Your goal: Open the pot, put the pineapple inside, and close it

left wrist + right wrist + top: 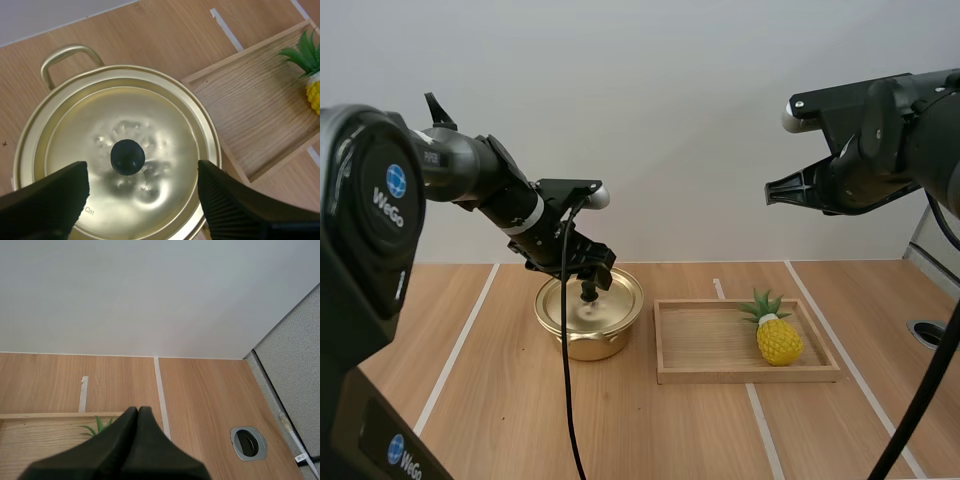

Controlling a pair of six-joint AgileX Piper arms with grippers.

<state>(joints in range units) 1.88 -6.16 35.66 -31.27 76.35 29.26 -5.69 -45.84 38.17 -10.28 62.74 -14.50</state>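
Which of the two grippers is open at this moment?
The left gripper: its black fingers stand apart above the round black knob on the gold metal lid. The right gripper is shut, fingers together as one wedge.

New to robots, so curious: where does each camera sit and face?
High view: behind, above the bases, facing down over the table; left arm, right arm show.
Left wrist view: on the left arm, facing down at the knob of the pot lid; left gripper open.
Right wrist view: on the right arm, facing out over the far table to the back wall; right gripper shut.
Shared: pineapple leaves, all three.
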